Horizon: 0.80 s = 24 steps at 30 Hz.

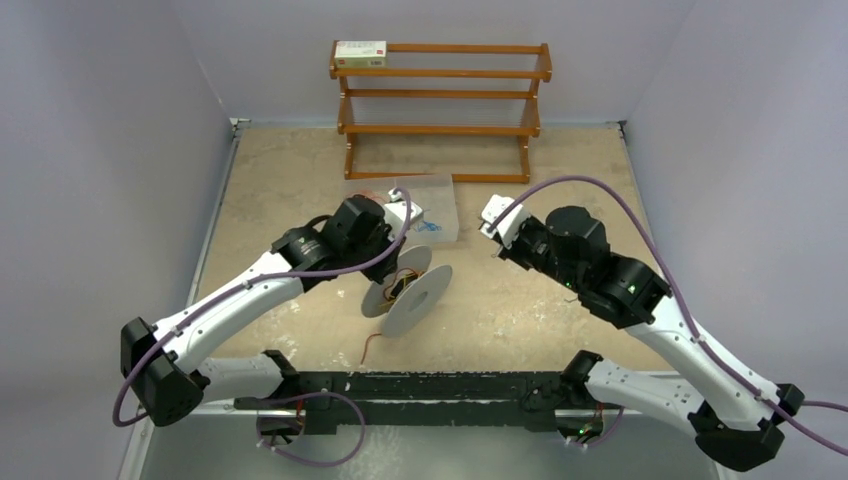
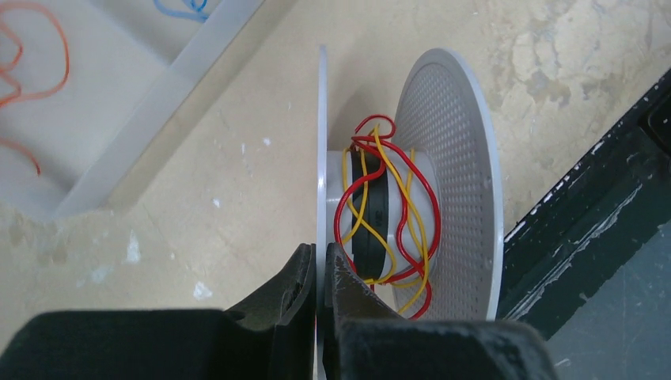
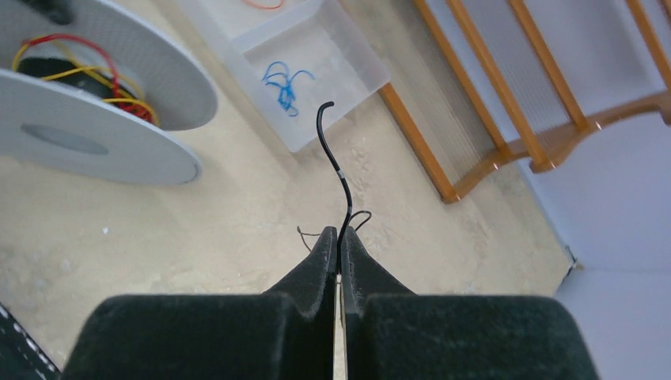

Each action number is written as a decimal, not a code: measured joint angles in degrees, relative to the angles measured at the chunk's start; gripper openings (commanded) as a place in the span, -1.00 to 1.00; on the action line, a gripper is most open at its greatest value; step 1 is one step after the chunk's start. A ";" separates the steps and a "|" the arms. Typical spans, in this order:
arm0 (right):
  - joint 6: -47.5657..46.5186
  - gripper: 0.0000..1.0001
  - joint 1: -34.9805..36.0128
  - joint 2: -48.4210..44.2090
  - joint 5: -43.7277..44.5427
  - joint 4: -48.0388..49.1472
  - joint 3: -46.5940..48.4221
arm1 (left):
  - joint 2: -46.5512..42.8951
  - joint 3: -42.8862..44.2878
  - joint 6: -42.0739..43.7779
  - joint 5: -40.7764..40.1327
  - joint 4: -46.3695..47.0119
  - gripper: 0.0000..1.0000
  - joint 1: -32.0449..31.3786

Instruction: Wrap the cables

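The grey-white spool (image 1: pixel 418 298) stands on edge on the table. Red and yellow cables (image 2: pixel 339 226) loop loosely around its core over a black band (image 2: pixel 370 222). My left gripper (image 2: pixel 319 253) is shut on the spool's thin left flange; it also shows in the top view (image 1: pixel 385 268). My right gripper (image 3: pixel 339 237) is shut on a black cable (image 3: pixel 336 158) that sticks up past the fingertips, above the table and right of the spool (image 3: pixel 95 142). In the top view the right gripper (image 1: pixel 487 232) is right of the tray.
A clear plastic tray (image 1: pixel 440 200) behind the spool holds an orange wire (image 2: pixel 32 47) and a blue wire (image 3: pixel 283 79). A wooden rack (image 1: pixel 440 110) with a small box (image 1: pixel 360 53) stands at the back. A reddish wire (image 1: pixel 372 345) trails near the front edge.
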 measured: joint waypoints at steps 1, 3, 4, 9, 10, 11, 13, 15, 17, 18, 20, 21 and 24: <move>-1.86 -1.00 0.00 -0.31 -1.86 0.11 -1.07 | 0.81 0.00 1.29 1.53 0.81 -1.00 0.00; -4.28 -1.00 0.00 -0.31 -4.63 0.20 -2.19 | 1.53 0.02 3.30 3.91 2.45 -1.00 -0.02; -5.40 -1.00 0.00 -0.11 -5.88 0.31 -2.62 | 1.84 0.02 4.37 5.18 3.23 -1.00 -0.02; -10.25 -1.00 0.00 2.16 -8.59 0.37 -4.37 | 2.58 -0.39 8.87 9.55 6.14 -1.00 -0.02; -11.43 -1.00 0.00 2.82 -8.76 0.46 -5.03 | 2.75 -0.39 9.77 10.19 6.43 -1.00 -0.02; -12.41 -1.00 0.00 3.30 -8.81 0.52 -5.66 | 2.97 -0.39 10.80 10.69 6.69 -1.00 -0.02; -15.23 -1.00 0.00 4.24 -8.74 0.87 -7.63 | 3.48 -0.39 12.52 11.43 7.08 -1.00 -0.02; -18.51 -1.00 0.00 4.85 -8.70 0.94 -9.18 | 4.00 -0.39 14.34 11.89 7.74 -1.00 -0.02; -22.23 -1.00 0.00 5.44 -8.63 1.05 -9.92 | 4.42 -0.37 16.11 12.22 8.37 -1.00 -0.04; -23.65 -1.00 0.00 5.57 -8.66 1.20 -10.01 | 4.63 -0.35 17.05 12.37 8.79 -1.00 -0.07; -27.08 -1.00 0.00 5.73 -8.57 1.79 -10.03 | 5.14 -0.17 18.67 12.41 9.40 -1.00 -0.37; -28.98 -1.00 0.00 5.75 -8.52 2.34 -10.03 | 5.55 0.09 19.69 12.52 9.62 -1.00 -0.42; -33.79 -1.00 0.00 6.25 -8.61 3.91 -10.03 | 6.49 0.83 21.27 12.74 9.70 -1.00 -0.79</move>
